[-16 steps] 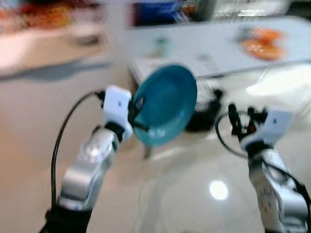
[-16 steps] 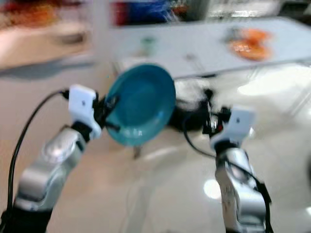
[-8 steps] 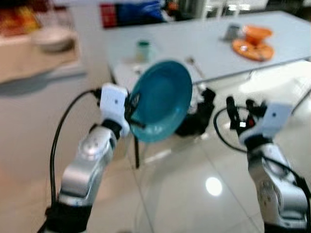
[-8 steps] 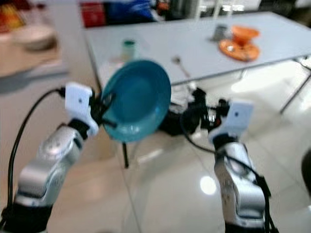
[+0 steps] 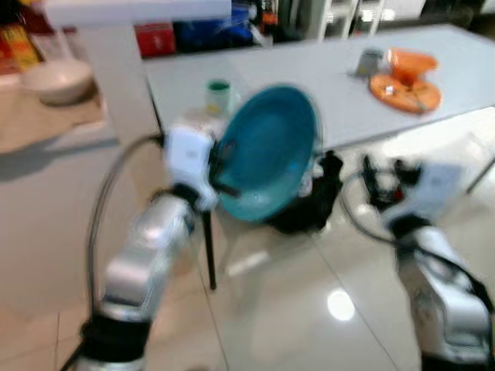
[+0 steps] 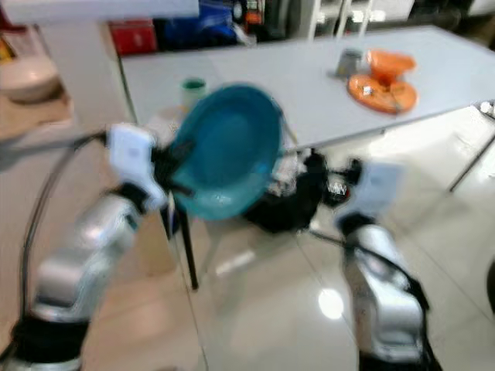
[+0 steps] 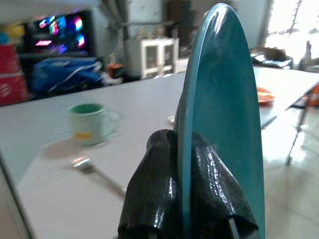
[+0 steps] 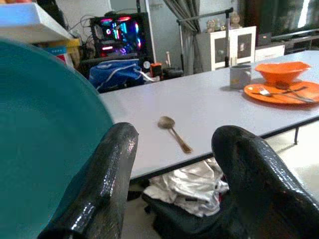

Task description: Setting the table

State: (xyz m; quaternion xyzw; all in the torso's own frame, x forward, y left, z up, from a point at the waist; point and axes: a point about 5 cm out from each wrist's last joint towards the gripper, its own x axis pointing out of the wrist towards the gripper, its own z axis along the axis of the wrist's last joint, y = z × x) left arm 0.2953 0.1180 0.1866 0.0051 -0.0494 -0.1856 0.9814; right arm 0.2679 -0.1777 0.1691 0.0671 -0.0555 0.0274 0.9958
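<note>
The teal plate [image 5: 268, 154] is held up in the air in front of the robot, tilted nearly on edge, with its hollow face turned toward the robot's right. It hangs before the near edge of the grey table [image 5: 340, 93], above the floor and not on any surface. The left gripper [image 7: 185, 191] pinches the plate's left rim, one black finger pressed on each face, as the left wrist view shows plainly. The silver left arm [image 5: 147, 255] rises from below, bent at the elbow, with a black cable [image 5: 104, 201] looping beside it.

The right gripper [image 8: 174, 149] is raised just beside the plate on the robot's right, apart from it, its two fingers [image 8: 107, 174] spread wide with nothing between them. Past them lies a spoon [image 8: 173, 131] on the table.

On the table's near corner a green-rimmed mug [image 7: 89, 122] stands, with a fork [image 7: 97, 174] lying close by on the side nearer the robot. Farther along, well apart from the mug, an orange plate [image 6: 380, 91] carries cutlery, an orange bowl [image 8: 282, 70] sits just behind it, and a grey mug [image 8: 240, 75] stands beside the bowl.

Under the table edge sits a dark heap with pale cloth [image 8: 192, 186] on it. Off to the robot's left, a beige counter [image 5: 46, 124] holds a pale bowl [image 5: 58, 81]. The glossy tiled floor [image 5: 309, 309] reflects a ceiling light. Both eye views are somewhat blurred.
</note>
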